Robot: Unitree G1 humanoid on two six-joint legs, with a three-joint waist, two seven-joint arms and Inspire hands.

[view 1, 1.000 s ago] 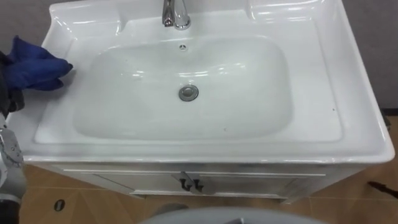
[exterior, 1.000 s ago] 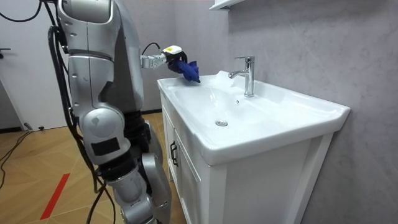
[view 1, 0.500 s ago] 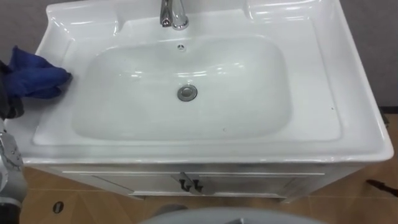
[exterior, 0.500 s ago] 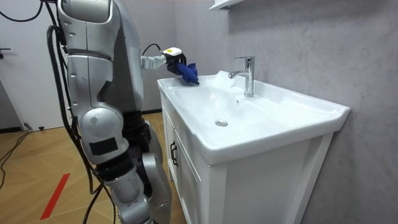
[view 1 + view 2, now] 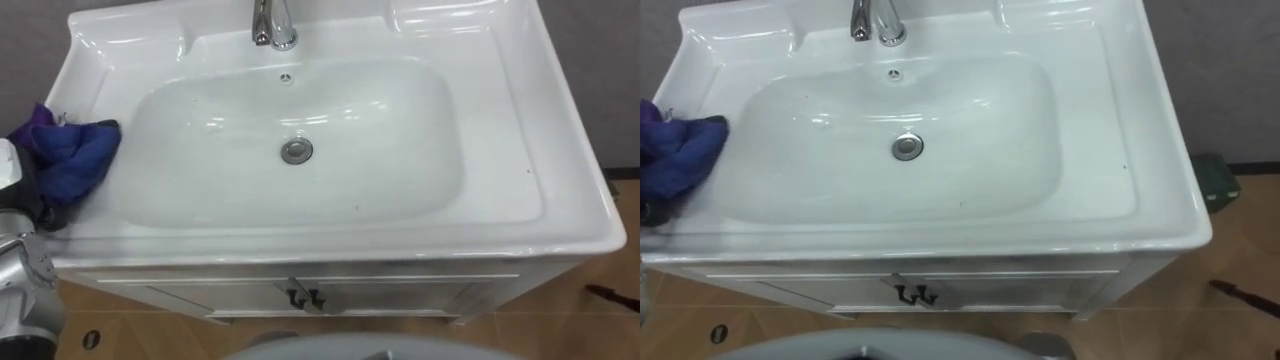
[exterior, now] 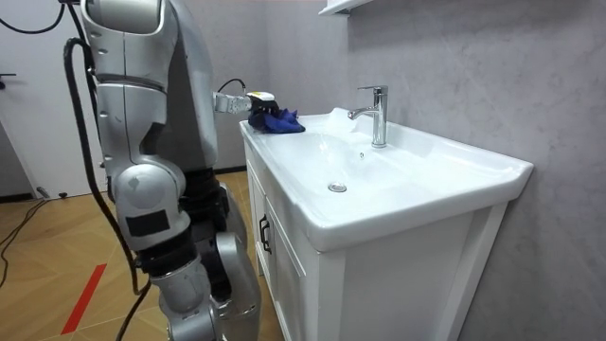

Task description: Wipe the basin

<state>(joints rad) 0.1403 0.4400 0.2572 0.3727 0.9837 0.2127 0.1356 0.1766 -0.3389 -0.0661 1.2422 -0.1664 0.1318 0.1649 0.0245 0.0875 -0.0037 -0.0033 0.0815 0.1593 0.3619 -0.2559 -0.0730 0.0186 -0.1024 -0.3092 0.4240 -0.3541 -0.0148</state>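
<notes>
Now at the left rim: cloth down, bowl unwiped

At the scene's left edge the robot's left hand sits on the left rim of the white ceramic basin. The crumpled blue cloth is bunched against it. The dark fingers look curled into the cloth's near edge, though folds hide most of them. To the right, the bowl surrounds the round metal drain, with the chrome tap at the far side. I judge that wiping is only starting. The next move calls for pressing the cloth down and sweeping it right across the bowl.
</notes>
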